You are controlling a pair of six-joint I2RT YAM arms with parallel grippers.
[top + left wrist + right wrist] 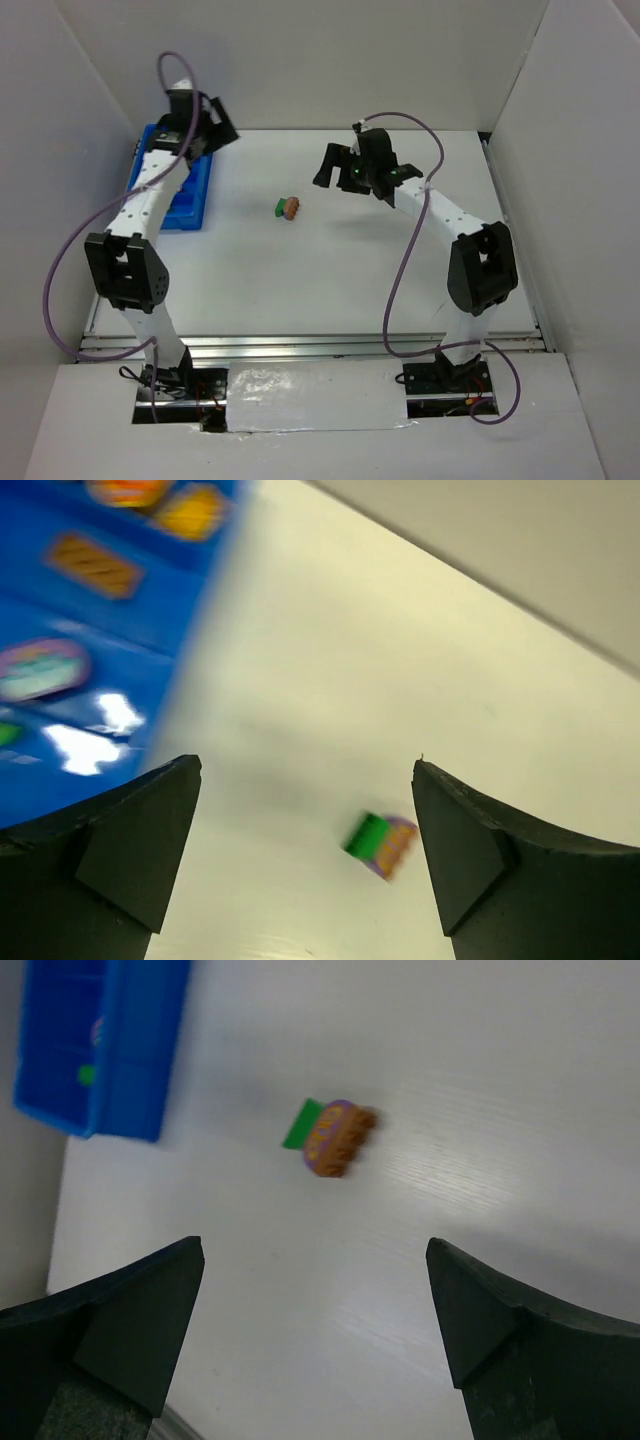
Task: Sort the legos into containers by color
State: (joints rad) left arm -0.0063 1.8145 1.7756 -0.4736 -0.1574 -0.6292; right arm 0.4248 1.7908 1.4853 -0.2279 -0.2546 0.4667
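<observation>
Legos (335,1140) are seen at eight o'clock from the right gripper (315,1255), judged nearer than the left gripper (307,780). All jaws are parted.

Bright, even light; soft shadows. Left wrist view motion-blurred, glare on bin (130,630). Right wrist view slightly soft.

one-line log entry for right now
left gripper: open, empty, by blue bin | right gripper: open, empty, above table | green block and brown lump: side by side on table, unsorted
</observation>
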